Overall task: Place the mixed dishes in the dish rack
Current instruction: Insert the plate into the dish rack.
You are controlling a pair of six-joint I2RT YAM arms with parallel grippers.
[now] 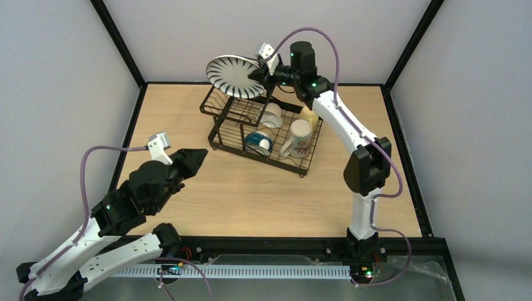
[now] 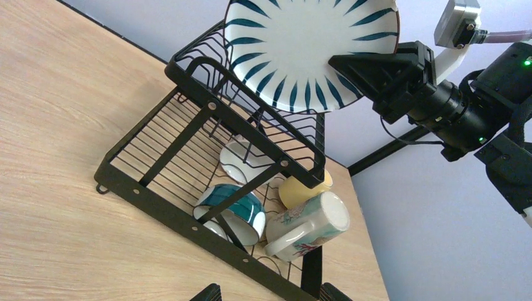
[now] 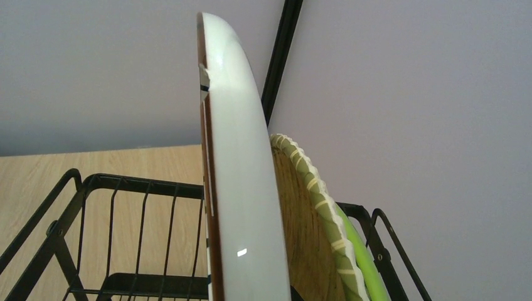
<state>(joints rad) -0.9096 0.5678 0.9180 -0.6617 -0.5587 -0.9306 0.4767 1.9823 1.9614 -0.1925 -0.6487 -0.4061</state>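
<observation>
Pale wood tabletop, grey walls, black frame posts in the corners. Your right gripper is clamped on the rim of the white plate. The plate stands on edge, striped upper face toward the top camera, out past the fingertips and just above the raised tier of the dish rack. Below those jaws, in the lower tray: white bowl, blue-outside bowl, yellow mug, cream mug. Your left gripper hovers over the wood, jaws apart, the rack ahead of them and not touching.
</observation>
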